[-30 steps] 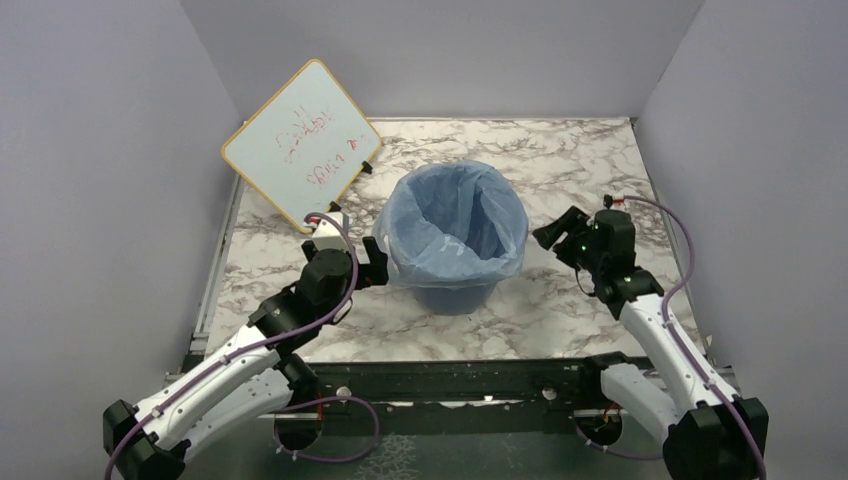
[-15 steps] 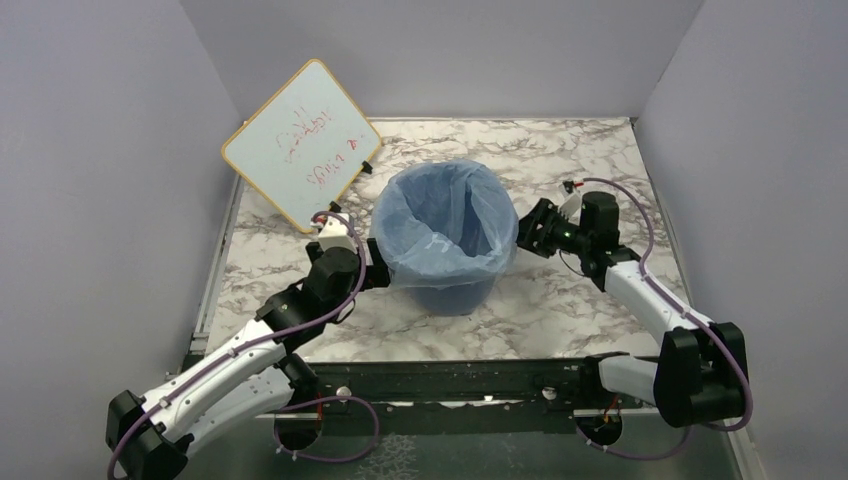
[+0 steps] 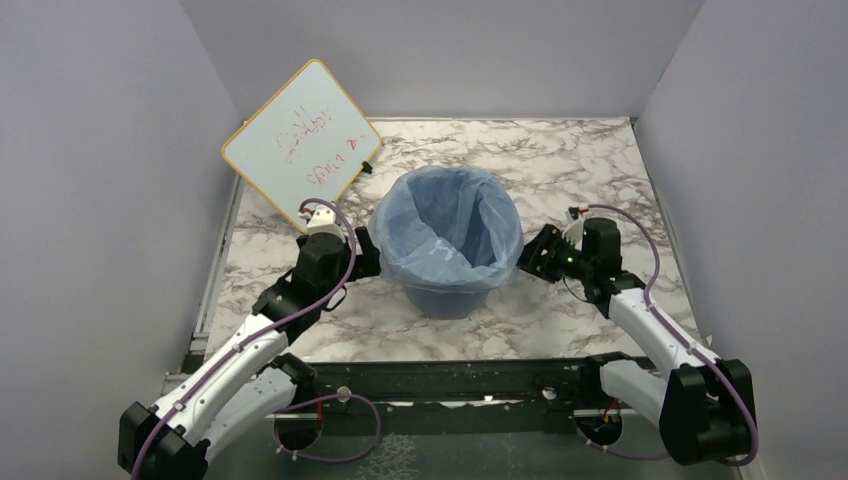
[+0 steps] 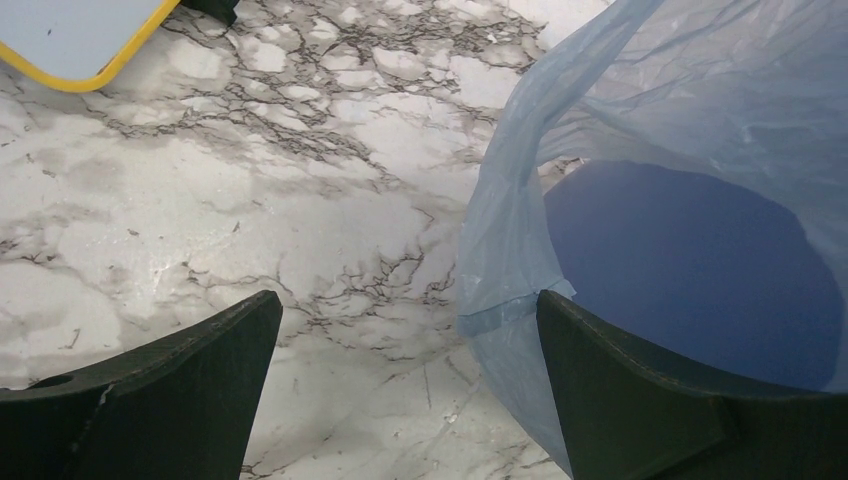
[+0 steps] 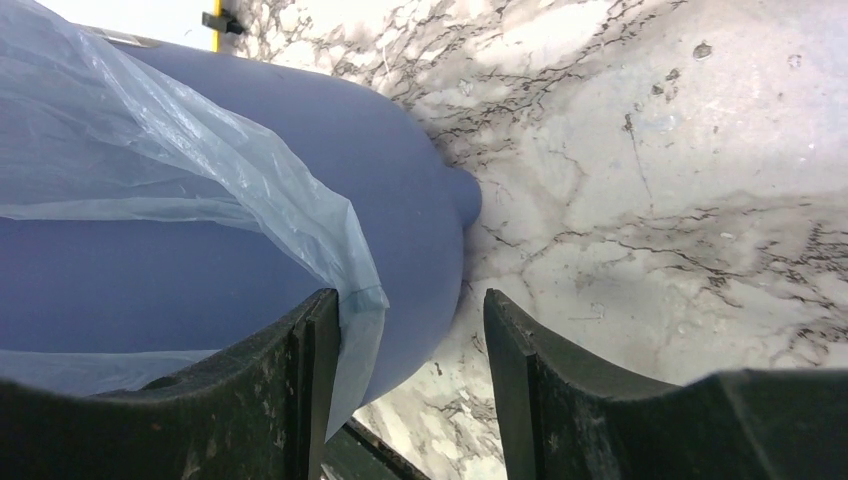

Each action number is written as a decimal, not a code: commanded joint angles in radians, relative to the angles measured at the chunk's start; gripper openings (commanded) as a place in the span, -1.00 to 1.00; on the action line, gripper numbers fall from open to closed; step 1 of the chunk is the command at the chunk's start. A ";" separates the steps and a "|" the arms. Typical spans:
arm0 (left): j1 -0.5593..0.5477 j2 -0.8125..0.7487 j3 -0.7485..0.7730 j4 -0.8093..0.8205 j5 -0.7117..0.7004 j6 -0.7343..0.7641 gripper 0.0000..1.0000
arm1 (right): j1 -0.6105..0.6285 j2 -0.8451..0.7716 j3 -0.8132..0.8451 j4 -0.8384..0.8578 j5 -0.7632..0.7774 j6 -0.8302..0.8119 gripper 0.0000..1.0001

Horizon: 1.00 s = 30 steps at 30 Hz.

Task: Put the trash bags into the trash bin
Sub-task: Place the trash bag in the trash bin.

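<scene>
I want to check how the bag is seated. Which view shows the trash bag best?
Top external: the whole trash bag lines the trash bin, draped over its rim. Left wrist and right wrist views each show only one edge of it.

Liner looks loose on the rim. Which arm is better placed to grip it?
Right, probably: the open right gripper straddles the trash bag and bin wall; the open left gripper spans mostly table.
</scene>
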 commanded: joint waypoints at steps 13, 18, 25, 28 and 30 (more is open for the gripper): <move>0.263 0.093 0.020 0.214 0.603 -0.055 0.98 | 0.002 0.003 0.047 0.001 -0.043 0.022 0.20; 0.270 0.260 0.037 0.223 0.695 -0.034 0.97 | 0.002 -0.012 0.094 -0.042 -0.008 0.024 0.24; 0.270 0.285 -0.057 0.378 0.755 -0.063 0.67 | 0.002 -0.002 0.094 -0.088 0.017 0.024 0.24; 0.269 0.322 -0.078 0.427 0.797 -0.064 0.58 | 0.002 0.011 0.021 -0.106 0.075 0.010 0.24; 0.264 0.342 -0.106 0.499 0.832 -0.081 0.54 | 0.002 0.011 -0.021 -0.115 0.104 0.005 0.24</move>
